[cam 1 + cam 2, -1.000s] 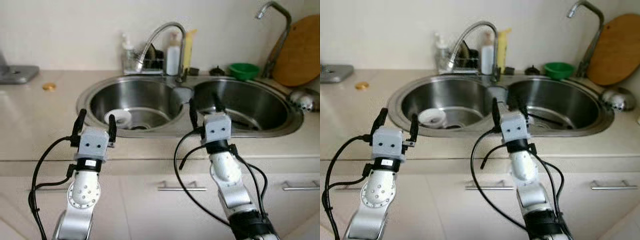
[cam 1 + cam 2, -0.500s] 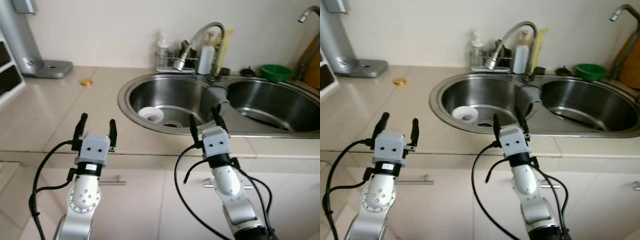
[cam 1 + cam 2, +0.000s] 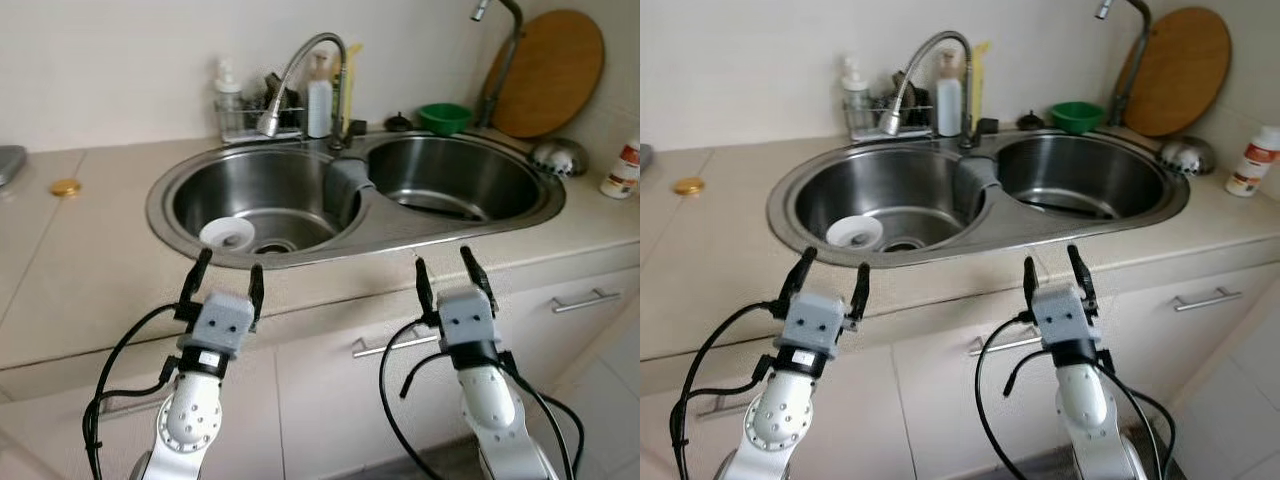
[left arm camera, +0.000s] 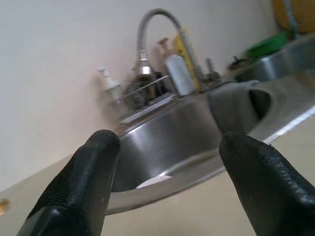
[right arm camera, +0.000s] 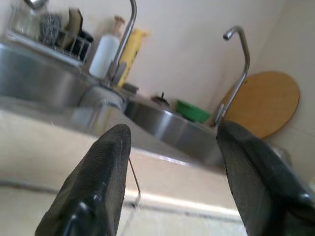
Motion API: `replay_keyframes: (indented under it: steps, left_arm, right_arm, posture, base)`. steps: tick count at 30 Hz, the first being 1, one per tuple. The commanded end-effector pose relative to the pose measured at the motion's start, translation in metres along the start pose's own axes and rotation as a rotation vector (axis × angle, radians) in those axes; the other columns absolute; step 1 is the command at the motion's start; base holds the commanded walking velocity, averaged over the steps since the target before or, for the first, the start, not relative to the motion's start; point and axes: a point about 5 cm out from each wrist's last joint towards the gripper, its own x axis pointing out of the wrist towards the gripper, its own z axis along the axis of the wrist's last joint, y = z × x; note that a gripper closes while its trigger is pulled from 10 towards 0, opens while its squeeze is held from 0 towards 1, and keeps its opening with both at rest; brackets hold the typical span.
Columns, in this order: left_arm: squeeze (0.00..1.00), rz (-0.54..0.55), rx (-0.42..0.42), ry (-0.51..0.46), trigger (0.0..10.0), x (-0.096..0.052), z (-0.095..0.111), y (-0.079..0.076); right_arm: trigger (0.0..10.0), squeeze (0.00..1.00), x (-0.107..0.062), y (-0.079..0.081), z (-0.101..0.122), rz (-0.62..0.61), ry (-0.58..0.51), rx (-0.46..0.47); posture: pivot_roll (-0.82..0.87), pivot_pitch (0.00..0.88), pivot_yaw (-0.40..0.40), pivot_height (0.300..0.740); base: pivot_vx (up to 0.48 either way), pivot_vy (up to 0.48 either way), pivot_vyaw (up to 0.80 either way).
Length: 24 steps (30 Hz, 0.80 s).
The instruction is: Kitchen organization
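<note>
A double sink (image 3: 350,235) is set in the desk (image 3: 80,270) across the frame's middle. In its left basin a white round dish (image 3: 227,234) lies beside the drain; the right basin holds a dark thin item that cannot be identified. A green bowl (image 3: 444,117) and a wire rack (image 3: 250,120) with bottles stand behind the rim. At lower centre, the left gripper (image 3: 225,283) and right gripper (image 3: 444,272) are held before the desk's front edge, fingers spread apart and empty.

A small white bowl (image 3: 228,234) sits upright in the left basin of the steel sink (image 3: 160,205), beside the drain.
</note>
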Motion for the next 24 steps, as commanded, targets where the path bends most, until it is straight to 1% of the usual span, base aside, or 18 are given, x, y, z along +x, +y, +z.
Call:
replay_keyframes:
  steps: [1,4,7,11,14,18,24]
  left_arm:
    - [0.0,-0.014,0.012,-0.03,10.0,0.0,0.004,-0.001]
    - [0.0,-0.02,0.034,-0.057,10.0,0.002,0.008,-0.003]
    - [0.0,-0.015,0.089,-0.122,10.0,0.01,0.017,-0.002]
    - [0.0,-0.007,0.109,-0.154,10.0,0.013,0.022,0.0]
    - [0.0,-0.012,0.08,-0.16,10.0,0.015,0.024,0.002]
    - [0.0,-0.021,0.051,-0.163,10.0,0.014,0.025,0.002]
    - [0.0,-0.023,0.056,-0.175,10.0,0.017,0.028,-0.001]
  right_arm:
    - [10.0,0.0,0.001,-0.001,0.008,-0.004,-0.04,-0.013]
    - [10.0,0.0,0.002,0.001,0.011,-0.011,-0.052,-0.014]
    - [10.0,0.0,0.008,0.0,0.014,-0.044,-0.076,-0.016]
    - [10.0,0.0,0.01,-0.001,0.016,-0.059,-0.09,-0.018]
    - [10.0,0.0,0.013,-0.002,0.017,-0.072,-0.088,-0.015]
    - [10.0,0.0,0.014,-0.001,0.017,-0.076,-0.087,-0.015]
    - [10.0,0.0,0.016,0.0,0.017,-0.077,-0.088,-0.014]
  posture:
    - [-0.03,0.0,0.01,0.74]
    - [-0.03,0.0,0.012,0.74]
    - [-0.02,0.0,0.013,0.74]
    - [-0.02,0.0,0.013,0.74]
    - [-0.02,0.0,0.014,0.74]
    - [-0.02,0.0,0.013,0.74]
    - [-0.02,0.0,0.012,0.74]
  base:
    - [0.0,0.0,-0.76]
    - [0.0,0.0,-0.76]
    - [0.0,0.0,-0.76]
    - [0.0,0.0,-0.76]
    - [0.0,0.0,-0.76]
    - [0.0,0.0,-0.76]
    - [0.0,0.0,-0.76]
